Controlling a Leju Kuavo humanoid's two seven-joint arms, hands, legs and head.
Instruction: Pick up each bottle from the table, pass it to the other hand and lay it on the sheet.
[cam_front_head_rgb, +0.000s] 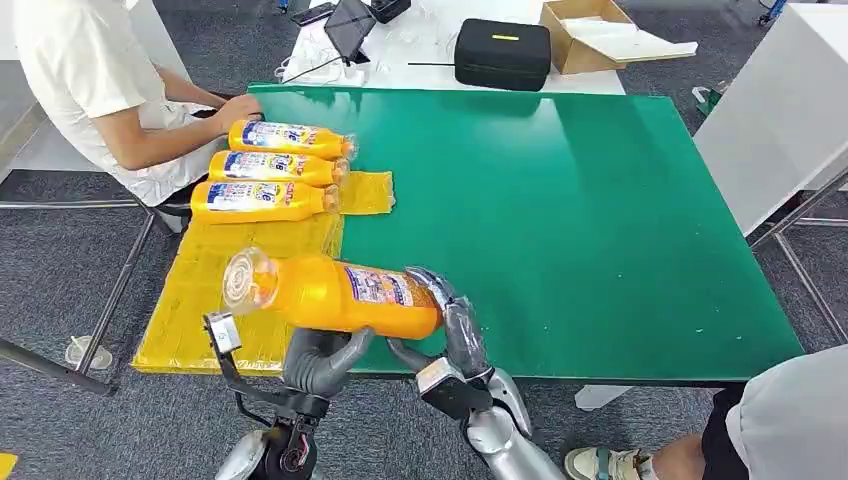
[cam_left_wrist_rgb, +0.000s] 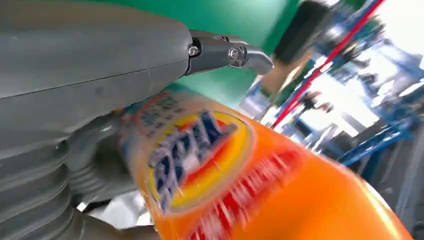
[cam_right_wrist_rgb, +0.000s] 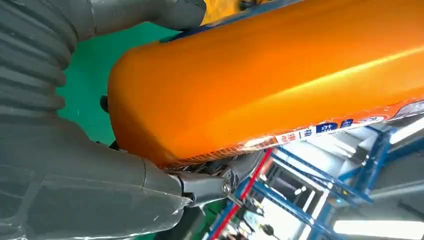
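Observation:
An orange bottle (cam_front_head_rgb: 330, 293) with a blue and red label lies sideways in the air over the near edge of the green table (cam_front_head_rgb: 560, 200). Its clear cap end points towards the yellow sheet (cam_front_head_rgb: 200, 310). My left hand (cam_front_head_rgb: 322, 362) cups the bottle from below near its middle. My right hand (cam_front_head_rgb: 452, 325) wraps its fingers around the bottle's base end. The left wrist view has the bottle's label (cam_left_wrist_rgb: 200, 155) close against my left hand (cam_left_wrist_rgb: 75, 100). In the right wrist view the bottle's body (cam_right_wrist_rgb: 270, 85) lies in my right hand (cam_right_wrist_rgb: 75, 190).
Three more orange bottles (cam_front_head_rgb: 290, 138), (cam_front_head_rgb: 275, 166), (cam_front_head_rgb: 262, 200) lie side by side on the sheet's far end. A seated person (cam_front_head_rgb: 100, 90) at the left rests a hand (cam_front_head_rgb: 240, 108) by the farthest one. Another person (cam_front_head_rgb: 790, 420) is at the near right. A black case (cam_front_head_rgb: 502, 52) sits beyond the table.

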